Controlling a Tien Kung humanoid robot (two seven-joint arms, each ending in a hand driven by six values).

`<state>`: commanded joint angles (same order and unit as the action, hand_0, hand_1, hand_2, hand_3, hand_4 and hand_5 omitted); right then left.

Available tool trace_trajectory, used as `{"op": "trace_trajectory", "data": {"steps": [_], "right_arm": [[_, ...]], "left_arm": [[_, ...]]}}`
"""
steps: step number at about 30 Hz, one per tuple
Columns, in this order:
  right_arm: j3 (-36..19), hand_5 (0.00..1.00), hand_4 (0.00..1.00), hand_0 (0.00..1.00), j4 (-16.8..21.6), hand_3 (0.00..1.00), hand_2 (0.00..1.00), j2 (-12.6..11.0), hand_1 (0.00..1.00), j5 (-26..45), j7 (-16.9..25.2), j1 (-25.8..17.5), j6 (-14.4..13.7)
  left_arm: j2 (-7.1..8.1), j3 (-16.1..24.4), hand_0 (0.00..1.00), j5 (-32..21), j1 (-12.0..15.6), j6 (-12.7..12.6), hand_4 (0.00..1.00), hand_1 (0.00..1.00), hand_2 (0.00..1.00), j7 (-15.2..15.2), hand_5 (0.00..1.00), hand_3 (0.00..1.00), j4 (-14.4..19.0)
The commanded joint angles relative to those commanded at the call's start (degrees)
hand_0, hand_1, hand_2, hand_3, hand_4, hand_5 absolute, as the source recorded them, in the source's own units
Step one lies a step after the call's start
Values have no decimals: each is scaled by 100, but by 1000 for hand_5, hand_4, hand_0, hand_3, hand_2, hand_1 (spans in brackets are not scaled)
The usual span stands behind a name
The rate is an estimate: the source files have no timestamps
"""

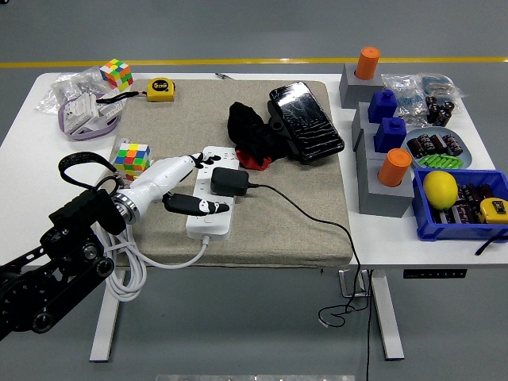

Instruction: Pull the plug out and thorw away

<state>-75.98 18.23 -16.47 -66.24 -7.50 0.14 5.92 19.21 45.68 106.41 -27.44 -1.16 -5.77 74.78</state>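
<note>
One arm alone works at this moment: the left hand [184,184] reaches in from the lower left, its white palm just left of the white power strip [213,193]. Its fingers [197,205] are spread and hover over the strip, clamped on nothing. Just beyond and to the right of those fingertips sits the black plug [228,181], a boxy adapter seated in the strip, close to the hand but apart from it. The strip's long axis runs away from the robot, while the adapter's black cable [305,213] leads off rightward and down over the mat's [317,190] near edge. I judge the hand must shift a little right and forward to close round the adapter. Which sockets the fingers hide cannot be made out. Farther off lies a heap of black cloth [248,131].
</note>
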Motion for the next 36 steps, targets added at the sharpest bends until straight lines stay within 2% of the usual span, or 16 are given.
{"op": "trace_trajectory", "data": {"steps": [1, 2, 7, 8, 9, 12, 14, 19, 20, 25, 26, 31, 32, 36], "right_arm": [[5, 529, 983, 619, 3, 631, 682, -2, 651, 1, 0, -2, -1], [8, 529, 983, 619, 4, 631, 682, -3, 651, 2, 0, -3, -1], [49, 529, 983, 619, 3, 631, 682, -18, 651, 18, -8, -49, 6], [44, 528, 983, 618, 0, 631, 683, -19, 651, 16, -9, -58, 7], [34, 528, 983, 618, -3, 631, 683, -17, 651, 13, -9, -64, 8], [9, 528, 983, 618, 5, 631, 683, -17, 651, 21, -5, -78, 11], [-58, 530, 983, 619, -2, 631, 683, -5, 651, 4, -5, -87, 6], [-114, 530, 983, 619, 0, 631, 683, 7, 651, 0, -4, -86, 9], [-125, 532, 983, 619, -1, 631, 683, 8, 651, -3, -4, -88, 7], [-180, 532, 983, 619, -4, 631, 683, 13, 651, -17, -7, -93, 11], [-190, 531, 984, 619, -3, 631, 683, 18, 651, -20, -6, -94, 12], [-224, 531, 984, 619, -1, 631, 683, 40, 651, -26, -1, -83, 14], [-234, 530, 984, 619, -2, 631, 682, 48, 651, -28, 1, -80, 14], [-254, 530, 984, 619, 1, 631, 682, 67, 651, -29, 7, -67, 16]], "left_arm": [[0, -25, 781, -5, -28, -12, 998, 862, 903, 8, 492, 919, -21], [-1, -37, 777, -7, -41, -17, 998, 862, 902, 11, 407, 918, -31], [-56, -175, 777, -12, -324, -125, 998, 862, 902, 84, 407, 918, -289], [-69, -212, 772, -21, -384, -136, 998, 856, 896, 93, 365, 915, -358], [-83, -256, 772, -18, -444, -146, 998, 856, 896, 101, 365, 915, -430], [-121, -480, 772, 1, -662, -142, 998, 856, 896, 116, 365, 915, -677], [-156, -641, 759, 47, -811, -137, 998, 841, 877, 121, 340, 886, -840], [-281, -835, 759, 29, -1093, -177, 998, 841, 877, 139, 340, 886, -1213], [-301, -854, 729, 13, -1130, -182, 998, 775, 805, 145, 302, 842, -1267], [-416, -991, 729, -178, -1352, -169, 998, 775, 805, 157, 302, 842, -1556], [-439, -1011, 639, -206, -1387, -151, 998, 694, 727, 144, 295, 797, -1604], [-533, -1063, 639, -362, -1507, -122, 998, 694, 727, 117, 295, 797, -1773], [-549, -1082, 536, -399, -1538, -122, 975, 644, 657, 117, 276, 728, -1810], [-600, -1197, 536, -468, -1663, -121, 975, 644, 657, 116, 276, 728, -1954]]}}
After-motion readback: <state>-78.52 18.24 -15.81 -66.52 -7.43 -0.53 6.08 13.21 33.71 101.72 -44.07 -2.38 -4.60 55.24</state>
